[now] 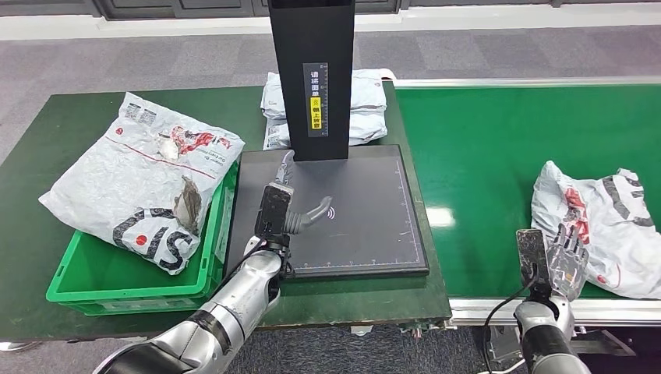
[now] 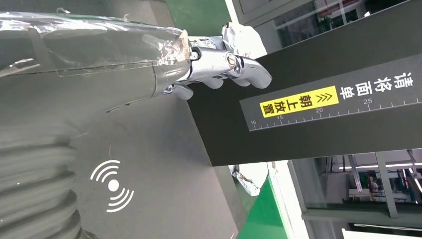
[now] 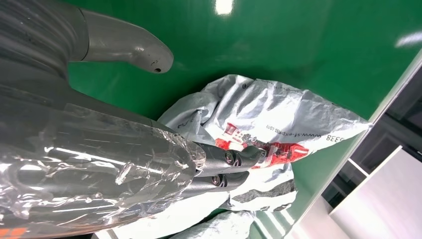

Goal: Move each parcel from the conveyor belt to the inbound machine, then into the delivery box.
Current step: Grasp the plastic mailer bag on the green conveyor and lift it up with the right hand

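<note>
A white and grey parcel (image 1: 604, 226) with red and black print lies on the green conveyor belt (image 1: 483, 156) at the right. My right hand (image 1: 557, 261) is at its near left edge, fingers spread and holding nothing. In the right wrist view its fingers (image 3: 234, 159) reach over the crumpled parcel (image 3: 278, 114), with the thumb (image 3: 134, 47) apart. My left hand (image 1: 277, 210) hovers over the bare black platform (image 1: 366, 226) of the inbound machine, empty, with fingers (image 2: 224, 62) stretched toward the black post (image 2: 318, 114). Another large parcel (image 1: 148, 183) lies in the green delivery box (image 1: 117, 294).
The machine's black post (image 1: 316, 78) rises at the back of the platform. Two or three white parcels (image 1: 362, 105) are stacked behind it. The green box stands on the green table left of the platform. The belt's metal edge (image 1: 499, 310) runs along the near side.
</note>
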Available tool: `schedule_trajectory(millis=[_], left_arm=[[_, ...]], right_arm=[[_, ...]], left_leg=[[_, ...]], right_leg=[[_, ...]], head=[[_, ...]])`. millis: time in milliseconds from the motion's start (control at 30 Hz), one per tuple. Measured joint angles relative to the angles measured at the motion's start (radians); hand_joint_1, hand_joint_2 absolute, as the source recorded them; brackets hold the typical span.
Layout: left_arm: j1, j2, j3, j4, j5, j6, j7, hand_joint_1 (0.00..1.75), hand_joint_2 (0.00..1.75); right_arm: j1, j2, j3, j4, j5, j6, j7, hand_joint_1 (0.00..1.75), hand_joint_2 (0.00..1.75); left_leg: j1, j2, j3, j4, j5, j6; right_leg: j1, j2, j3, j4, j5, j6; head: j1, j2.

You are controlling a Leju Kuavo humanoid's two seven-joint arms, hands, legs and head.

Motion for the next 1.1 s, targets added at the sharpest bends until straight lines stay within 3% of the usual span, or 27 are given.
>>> schedule_trajectory(millis=[1100], left_arm=[[0.001,0.0,0.0,0.0,-0.002,0.004,-0.003,0.0,1.75]], right_arm=[[0.0,0.0,-0.009,0.003,0.014,-0.018,0.02,0.0,1.75]], left_leg=[[0.0,0.0,0.0,0.0,0.0,0.0]], right_leg=[[0.0,0.0,0.0,0.0,0.0,0.0]], head=[[0.0,0.0]])
